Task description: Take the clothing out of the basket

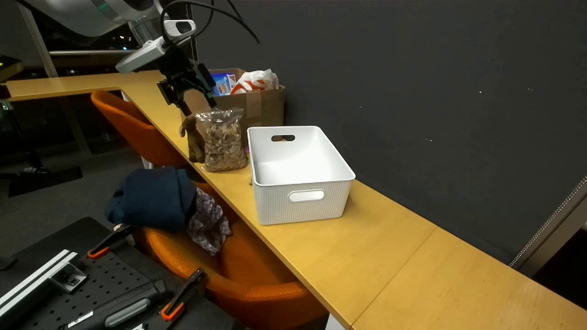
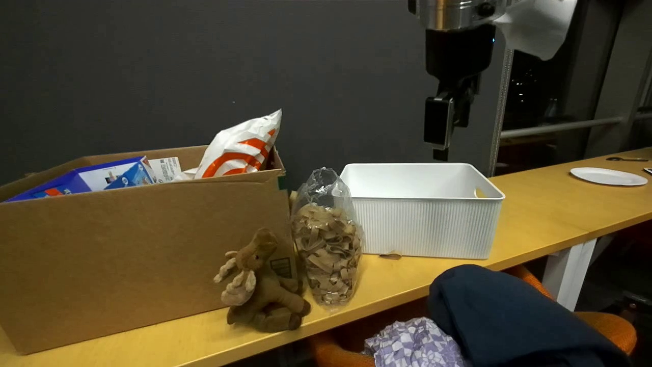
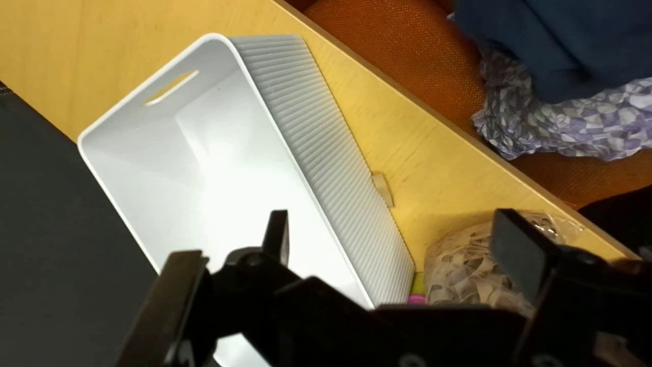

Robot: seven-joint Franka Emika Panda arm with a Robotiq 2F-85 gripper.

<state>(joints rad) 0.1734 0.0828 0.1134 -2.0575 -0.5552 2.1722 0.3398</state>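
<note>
Plainly, the white basket [image 2: 423,224] stands upright on the table [image 1: 376,247]; its smooth inner floor and walls show in the wrist view. Near it, the cardboard box [image 2: 142,265] holds blue printed packaging [image 2: 127,178] and a white plastic bag [image 2: 239,148] with orange-red marks. Between box and basket, in an exterior view, a transparent bag [image 2: 323,183] contains brown, strip-like pieces [image 2: 328,255], and a brown plush toy [image 2: 270,300] sits beside it.

The dark blue clothing [image 2: 509,326] lies outside the basket, draped over an orange chair [image 1: 268,293] at the table's edge, partly covering a purple-and-white patterned cloth [image 2: 415,341]. Both pieces are lower than the tool [image 1: 199,108] and well apart from it, towards the upper right corner of the wrist view.

The tool hangs in the air, raised above the basket, its fingers spread wide. Through the gap, the wrist view shows the basket's ribbed side, a stretch of table and part of the transparent bag.
</note>
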